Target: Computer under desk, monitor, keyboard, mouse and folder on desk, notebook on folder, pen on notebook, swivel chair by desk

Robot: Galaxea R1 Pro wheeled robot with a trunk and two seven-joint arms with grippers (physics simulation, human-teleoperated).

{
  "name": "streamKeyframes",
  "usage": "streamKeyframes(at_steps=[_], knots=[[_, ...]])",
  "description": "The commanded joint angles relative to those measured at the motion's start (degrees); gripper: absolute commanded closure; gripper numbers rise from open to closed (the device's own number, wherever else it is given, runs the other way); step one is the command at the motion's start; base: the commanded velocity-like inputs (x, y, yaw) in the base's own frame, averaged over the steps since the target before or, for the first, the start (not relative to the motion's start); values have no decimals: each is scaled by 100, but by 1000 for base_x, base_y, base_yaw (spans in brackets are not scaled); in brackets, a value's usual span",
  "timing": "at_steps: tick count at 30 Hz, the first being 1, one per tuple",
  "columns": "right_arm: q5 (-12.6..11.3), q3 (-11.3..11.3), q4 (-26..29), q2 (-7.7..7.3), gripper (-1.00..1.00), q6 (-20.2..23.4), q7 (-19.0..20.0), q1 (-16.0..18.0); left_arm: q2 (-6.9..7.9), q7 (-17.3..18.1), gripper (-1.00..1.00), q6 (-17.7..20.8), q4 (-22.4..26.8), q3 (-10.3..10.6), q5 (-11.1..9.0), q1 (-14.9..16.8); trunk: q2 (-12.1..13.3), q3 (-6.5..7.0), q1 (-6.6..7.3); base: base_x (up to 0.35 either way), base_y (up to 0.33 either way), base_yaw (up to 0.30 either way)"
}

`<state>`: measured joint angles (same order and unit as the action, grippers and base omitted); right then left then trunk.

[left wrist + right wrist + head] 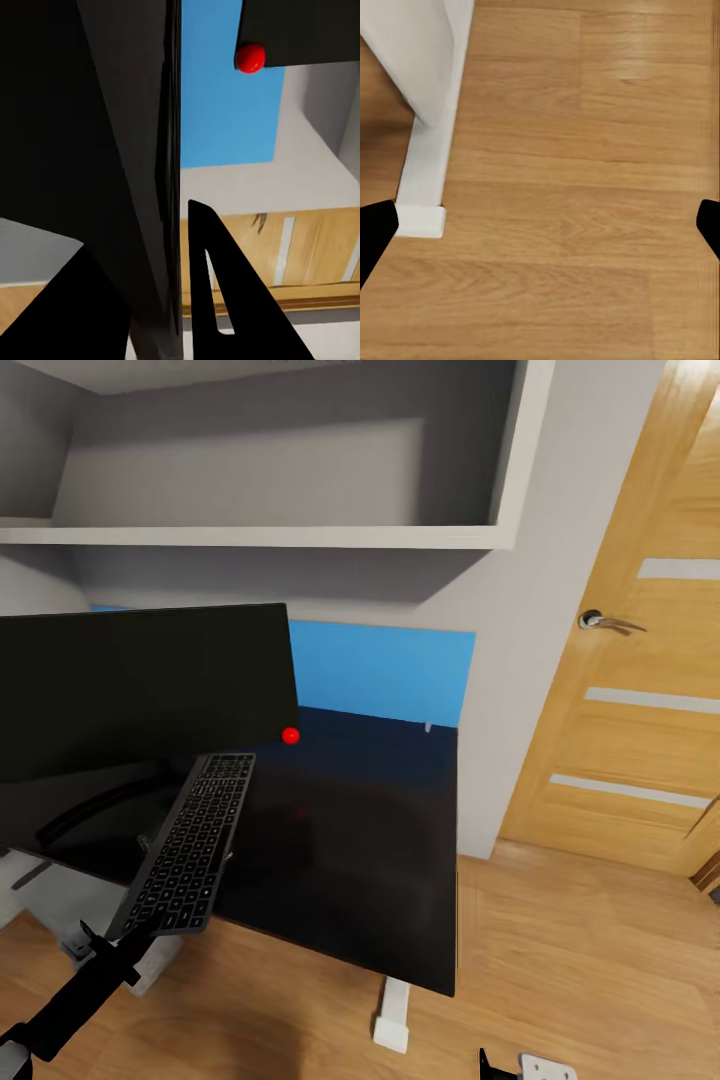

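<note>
From the head view, the monitor (140, 690) already stands on the black desk (370, 860) at centre left, its red dot at the lower right corner of the screen. The keyboard (190, 845) is not yet down: the left gripper (135, 940) pinches its near end at lower left, and the board slants up toward the monitor, its far end lifted above the desktop as far as I can judge. It is a flat dark slab with rows of grey-black keys. Placing it beside the monitor looks like the step in hand; mouse, folder, notebook, pen and chair would all remain. A bright blue panel (385, 670) lines the wall behind the desk, and a wooden door (640, 660) fills the right side.

In the left wrist view, the keyboard (127, 172) runs edge-on down the middle, clamped between the dark fingers (217, 292) at the bottom; the monitor's corner with its red dot (250, 58) sits at upper right.

In the right wrist view, the right gripper's fingertips (375, 229) sit at opposite edges, spread wide over bare wood floor (570, 187), holding nothing; the desk's white leg (427, 112) is at upper left.
</note>
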<state>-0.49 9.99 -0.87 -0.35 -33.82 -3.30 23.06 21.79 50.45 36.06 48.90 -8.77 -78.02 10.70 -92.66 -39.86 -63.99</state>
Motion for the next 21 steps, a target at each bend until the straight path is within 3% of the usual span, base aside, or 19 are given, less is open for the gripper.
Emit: streamKeyframes(at_steps=[1, 21], knots=[[-3, 6, -9, 0, -100, -20, -4, 5, 1, -9, 100, 34, 4, -2, -29, 2, -2, -5, 1, 0, -267, 1], [-3, 6, -9, 18, -100, -20, 3, 5, -29, 4, 100, 38, -3, 9, -21, 2, -2, -5, 1, -39, -100, 21]])
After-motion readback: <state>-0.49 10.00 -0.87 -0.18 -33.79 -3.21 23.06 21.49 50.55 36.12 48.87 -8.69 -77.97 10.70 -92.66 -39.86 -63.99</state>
